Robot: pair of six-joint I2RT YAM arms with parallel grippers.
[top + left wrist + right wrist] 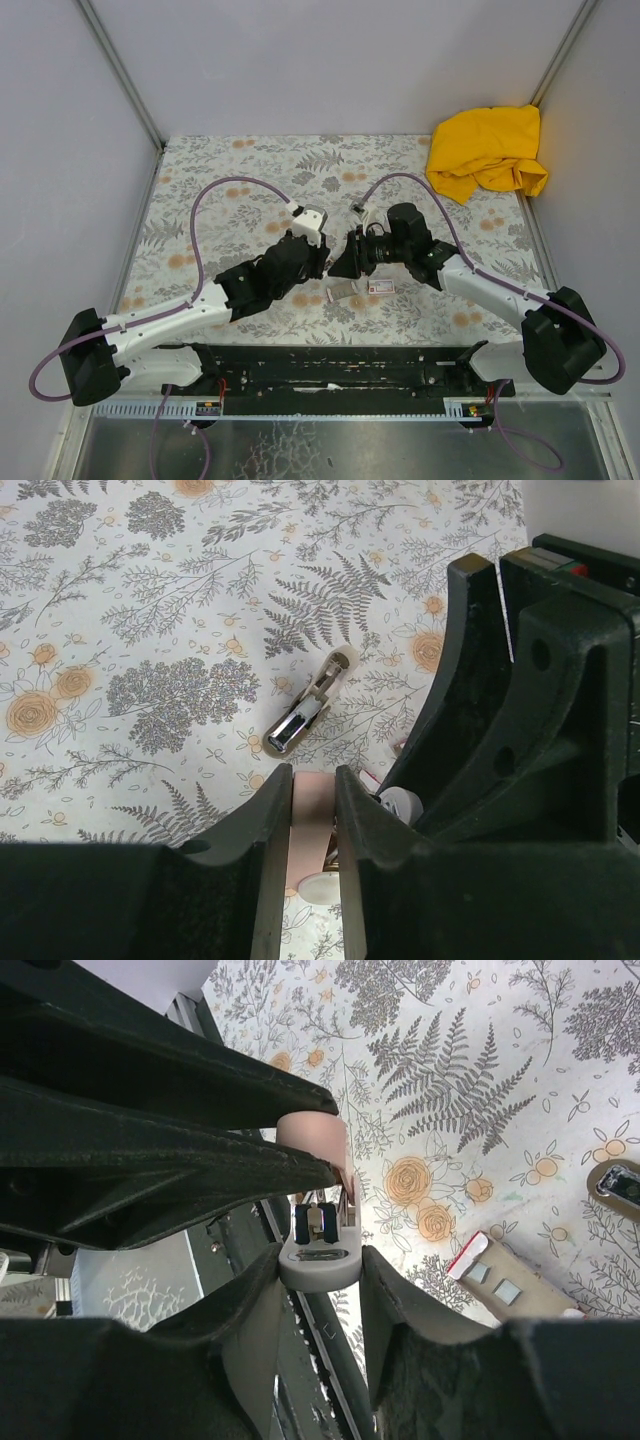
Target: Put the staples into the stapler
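Observation:
The stapler (318, 1268) is held off the table between both grippers at the table's middle. My left gripper (313, 776) is shut on its pale-pink upper part (310, 820), which also shows in the right wrist view (312, 1132). My right gripper (320, 1257) is shut on its cream rear end, and the stapler looks hinged open. In the top view the two grippers (326, 262) (350, 258) meet and hide it. The white box with red print (380, 287) lies open just in front. I cannot make out loose staples.
A small silvery metal piece with a cream end (305, 710) lies on the floral cloth beyond the grippers (358, 208). A grey box part (345, 291) lies beside the box. A yellow cloth (490, 150) sits at the back right corner. The black rail (330, 365) runs along the near edge.

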